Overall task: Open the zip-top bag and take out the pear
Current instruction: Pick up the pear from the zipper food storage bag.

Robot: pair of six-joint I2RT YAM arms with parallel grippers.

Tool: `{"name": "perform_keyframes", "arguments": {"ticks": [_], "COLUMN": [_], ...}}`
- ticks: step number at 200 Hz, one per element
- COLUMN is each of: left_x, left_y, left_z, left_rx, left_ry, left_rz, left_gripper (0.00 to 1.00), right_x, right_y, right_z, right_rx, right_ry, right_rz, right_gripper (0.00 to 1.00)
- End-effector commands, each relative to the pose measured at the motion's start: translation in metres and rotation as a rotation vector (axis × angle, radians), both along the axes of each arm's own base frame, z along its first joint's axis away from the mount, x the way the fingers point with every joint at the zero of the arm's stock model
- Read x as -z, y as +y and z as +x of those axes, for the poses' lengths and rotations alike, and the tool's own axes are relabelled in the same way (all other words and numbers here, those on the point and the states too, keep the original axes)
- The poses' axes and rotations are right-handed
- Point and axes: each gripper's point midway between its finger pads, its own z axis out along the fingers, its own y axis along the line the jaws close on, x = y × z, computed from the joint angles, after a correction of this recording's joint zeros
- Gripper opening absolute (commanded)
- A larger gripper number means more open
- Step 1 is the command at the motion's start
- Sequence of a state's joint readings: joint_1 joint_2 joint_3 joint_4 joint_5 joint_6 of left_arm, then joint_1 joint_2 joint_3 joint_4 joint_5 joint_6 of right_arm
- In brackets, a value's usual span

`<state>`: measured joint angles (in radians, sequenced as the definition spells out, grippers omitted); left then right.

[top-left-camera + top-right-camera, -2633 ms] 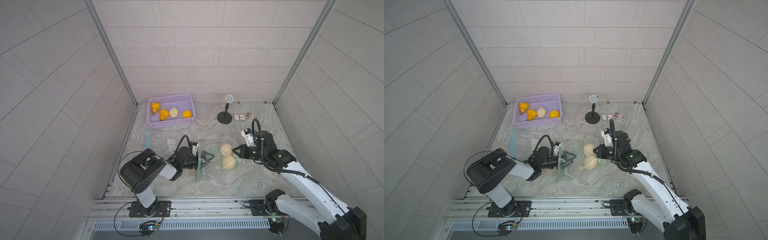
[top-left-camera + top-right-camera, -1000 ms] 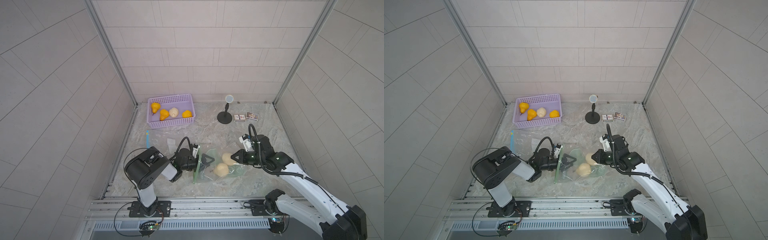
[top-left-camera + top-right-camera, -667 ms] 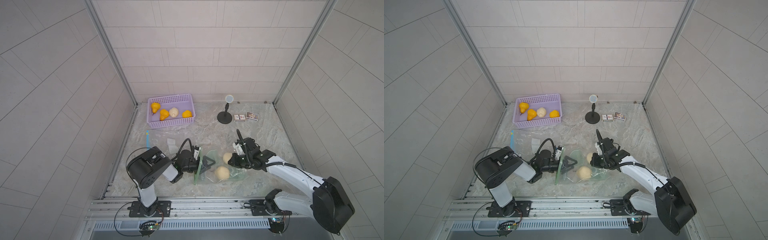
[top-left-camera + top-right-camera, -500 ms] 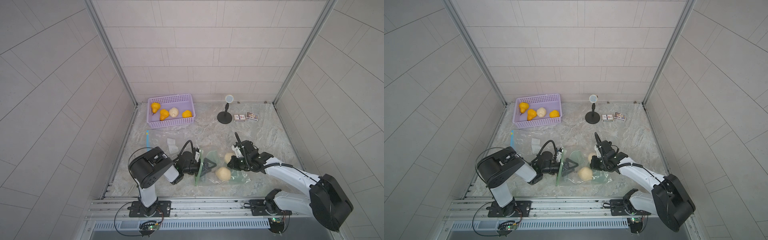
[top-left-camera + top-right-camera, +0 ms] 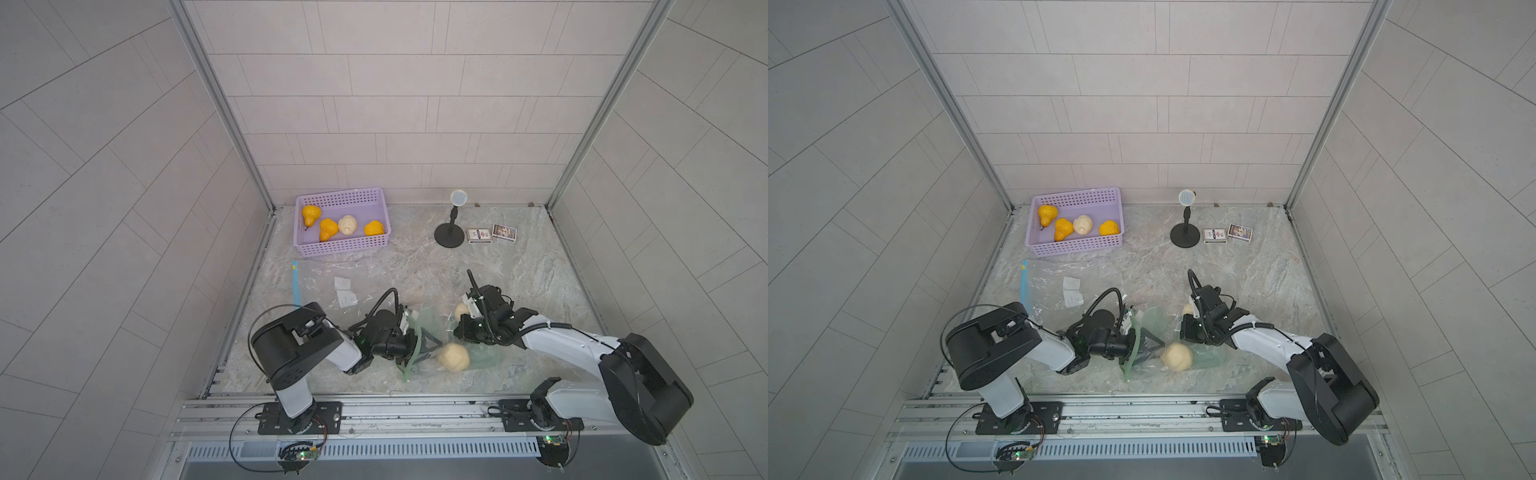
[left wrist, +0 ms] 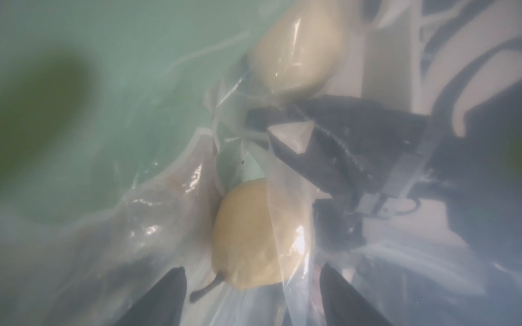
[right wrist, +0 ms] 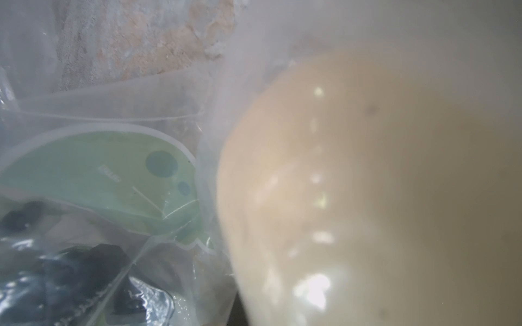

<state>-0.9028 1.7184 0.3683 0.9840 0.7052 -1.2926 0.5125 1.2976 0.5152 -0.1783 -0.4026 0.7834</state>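
The zip-top bag [image 5: 432, 320] [image 5: 1154, 318], clear with a green print, lies crumpled at the front middle in both top views. My left gripper [image 5: 424, 345] [image 5: 1148, 343] [image 6: 254, 296] reaches in through its mouth, open. A pale pear [image 5: 453, 356] [image 5: 1177, 356] [image 6: 248, 234] lies inside the bag just ahead of the spread fingertips, stem toward them. My right gripper [image 5: 460, 332] [image 5: 1185, 330] is shut on the bag's film at the far end. A second pale pear [image 5: 461, 311] [image 6: 296, 48] [image 7: 367, 183] lies beside it, under film. The right wrist view does not show its own jaws.
A purple basket [image 5: 345, 249] at the back left holds several pears. A second clear bag with a blue zip [image 5: 324, 282] lies flat behind my left arm. A small black stand [image 5: 451, 232] and two card boxes [image 5: 492, 233] are at the back right.
My right gripper came down to the bag's far end and shut on the film. One pear rolled toward the bag's mouth. My left gripper opened slightly wider inside the mouth.
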Motion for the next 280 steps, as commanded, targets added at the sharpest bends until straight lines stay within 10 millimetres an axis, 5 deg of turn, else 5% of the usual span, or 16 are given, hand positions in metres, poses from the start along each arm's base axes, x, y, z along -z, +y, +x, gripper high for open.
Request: {"name": "perform_keyframes", "arguments": {"ticks": [1, 47, 88, 125, 164, 220, 280], "left_x": [-0.005, -0.010, -0.007, -0.011, -0.019, -0.027, -0.025], "left_y": [-0.007, -0.021, -0.027, -0.030, -0.028, -0.024, -0.032], "left_z": [-0.006, -0.008, 0.001, 0.004, 0.003, 0.002, -0.012], "left_rx": [0.030, 0.042, 0.017, 0.004, 0.005, 0.009, 0.058], "left_ry": [-0.008, -0.025, -0.030, -0.038, -0.059, -0.096, -0.077], "left_rz": [0.006, -0.003, -0.020, -0.045, -0.055, -0.044, -0.043], "left_gripper": [0.83, 0.89, 0.92, 0.96, 0.99, 1.00, 1.00], "right_x": [0.010, 0.010, -0.047, -0.075, -0.051, -0.015, -0.011], "right_y": [-0.004, -0.006, -0.028, -0.054, -0.046, -0.043, -0.034], "right_z": [0.002, 0.007, 0.017, -0.012, -0.049, -0.053, -0.053], "right_rx": [0.040, 0.062, 0.082, 0.140, 0.130, 0.181, 0.170], "right_ry": [-0.001, -0.026, -0.154, -0.188, -0.078, -0.040, -0.010], "right_rz": [-0.020, -0.018, -0.036, -0.027, 0.097, 0.154, 0.190], "right_gripper": [0.00, 0.00, 0.12, 0.26, 0.28, 0.28, 0.27]}}
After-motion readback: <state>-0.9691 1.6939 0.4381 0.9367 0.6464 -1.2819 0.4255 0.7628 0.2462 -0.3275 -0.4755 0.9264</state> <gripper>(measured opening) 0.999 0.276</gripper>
